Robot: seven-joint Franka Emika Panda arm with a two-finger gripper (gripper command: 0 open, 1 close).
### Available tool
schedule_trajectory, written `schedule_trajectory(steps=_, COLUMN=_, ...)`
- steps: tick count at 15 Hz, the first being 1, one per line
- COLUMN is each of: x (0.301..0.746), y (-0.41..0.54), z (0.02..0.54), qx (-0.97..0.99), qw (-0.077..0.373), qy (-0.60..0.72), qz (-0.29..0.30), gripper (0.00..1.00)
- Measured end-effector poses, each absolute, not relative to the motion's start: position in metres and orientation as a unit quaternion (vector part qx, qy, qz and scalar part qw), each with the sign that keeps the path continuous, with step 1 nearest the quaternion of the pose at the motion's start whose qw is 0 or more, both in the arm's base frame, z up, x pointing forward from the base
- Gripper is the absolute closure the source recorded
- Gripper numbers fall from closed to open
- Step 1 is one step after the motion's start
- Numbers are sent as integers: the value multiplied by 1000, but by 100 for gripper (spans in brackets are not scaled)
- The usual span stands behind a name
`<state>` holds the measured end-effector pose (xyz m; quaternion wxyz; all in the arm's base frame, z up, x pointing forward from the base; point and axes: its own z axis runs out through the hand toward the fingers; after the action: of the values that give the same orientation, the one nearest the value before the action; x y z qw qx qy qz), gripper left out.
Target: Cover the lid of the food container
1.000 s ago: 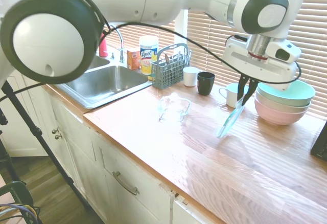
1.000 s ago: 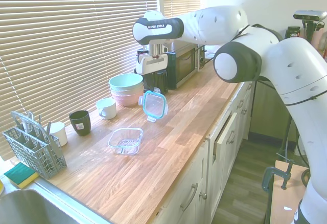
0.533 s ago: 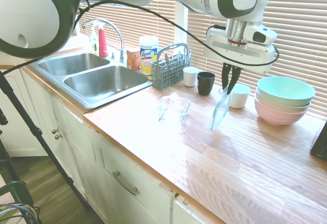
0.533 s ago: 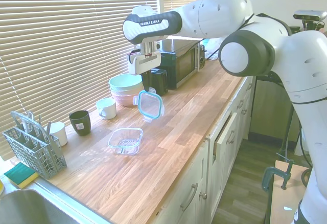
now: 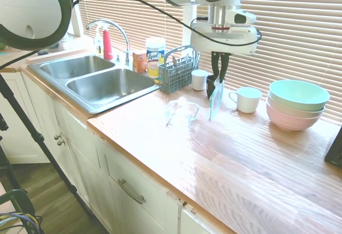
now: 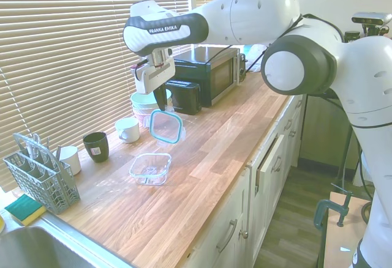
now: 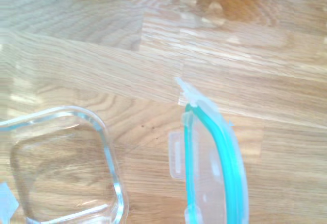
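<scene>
Wooden counter: jaws pinching lid above container; mug, bowls nearby.

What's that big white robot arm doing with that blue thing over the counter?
The white robot arm's gripper is holding a flat lid with a teal rim by its top edge, so the lid hangs on edge in the air. It is just beside and above a small clear glass food container, which sits open on the wooden countertop. The lid is not on the container yet. Stacked pastel bowls and a white mug stand nearby by the window.
</scene>
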<state>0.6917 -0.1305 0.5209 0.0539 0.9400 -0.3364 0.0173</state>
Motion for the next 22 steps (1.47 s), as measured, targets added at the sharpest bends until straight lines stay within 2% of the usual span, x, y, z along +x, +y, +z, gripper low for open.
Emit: schedule_trajectory(steps=22, x=718, y=-59, z=528, qx=946, qw=132, qy=-297, qz=18, gripper=100)
